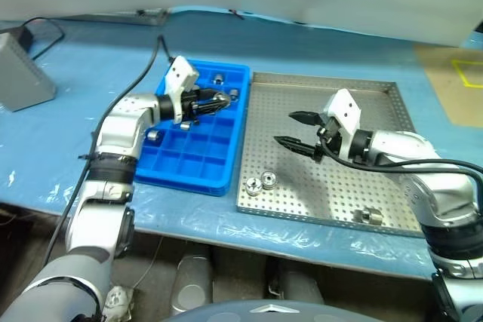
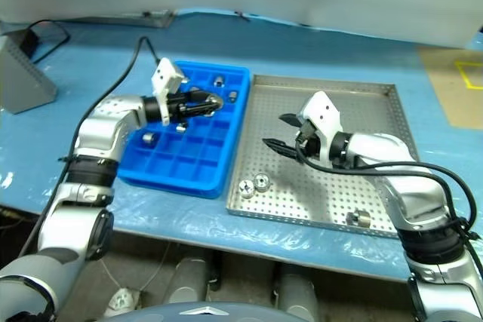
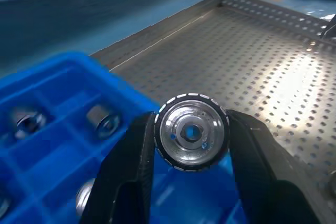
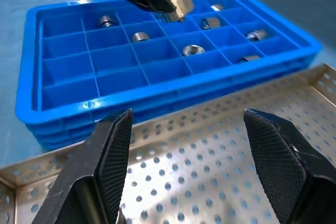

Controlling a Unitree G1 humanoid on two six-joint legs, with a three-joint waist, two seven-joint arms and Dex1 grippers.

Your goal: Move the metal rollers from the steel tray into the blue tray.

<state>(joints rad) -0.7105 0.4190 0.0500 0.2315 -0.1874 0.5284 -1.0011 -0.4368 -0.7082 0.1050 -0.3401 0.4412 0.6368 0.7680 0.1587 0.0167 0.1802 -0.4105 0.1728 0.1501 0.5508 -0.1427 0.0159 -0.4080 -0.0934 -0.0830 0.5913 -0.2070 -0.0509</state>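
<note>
My left gripper point(image 1: 219, 100) is shut on a metal roller point(image 3: 192, 131), a shiny ring with a dark centre hole, and holds it above the far right part of the blue tray point(image 1: 189, 165). Several rollers lie in that tray's compartments, such as one point(image 1: 218, 78) at the back and one point(image 1: 154, 136) at the left. My right gripper point(image 1: 296, 130) hangs open and empty over the steel tray point(image 1: 324, 78), left of its middle. Two rollers point(image 1: 260, 182) lie at the steel tray's near left corner, and a third point(image 1: 367, 216) lies near its front right.
The trays sit side by side on a table covered in blue film. A grey box point(image 1: 23, 73) with a black cable stands at the far left. A tan patch with yellow tape point(image 1: 456, 73) lies at the far right. The table's front edge runs just below the trays.
</note>
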